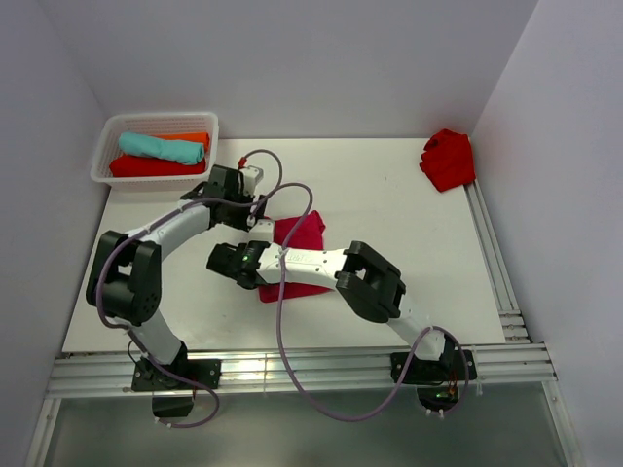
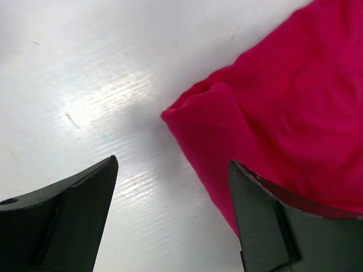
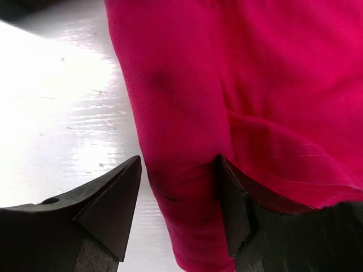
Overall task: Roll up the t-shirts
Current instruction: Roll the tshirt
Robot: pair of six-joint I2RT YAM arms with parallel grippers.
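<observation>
A raspberry-crimson t-shirt [image 1: 300, 236] lies folded mid-table, partly under both arms. My left gripper [image 1: 257, 211] hangs open at its far left corner. In the left wrist view the cloth corner [image 2: 272, 107] reaches toward the right finger [image 2: 283, 226], with bare table between the jaws of the left gripper [image 2: 173, 170]. My right gripper [image 1: 216, 261] is open at the shirt's near left edge. In the right wrist view a folded edge of the shirt [image 3: 181, 130] runs between the spread jaws of the right gripper [image 3: 178, 170]. The left finger [image 3: 108, 198] stands apart from the cloth.
A white basket [image 1: 105, 156] at the back left holds rolled teal [image 1: 161, 147], scarlet [image 1: 146, 167] and orange [image 1: 198, 138] shirts. A crumpled red shirt [image 1: 448, 158] sits in the back right corner. A metal rail [image 1: 492, 253] lines the table's right edge.
</observation>
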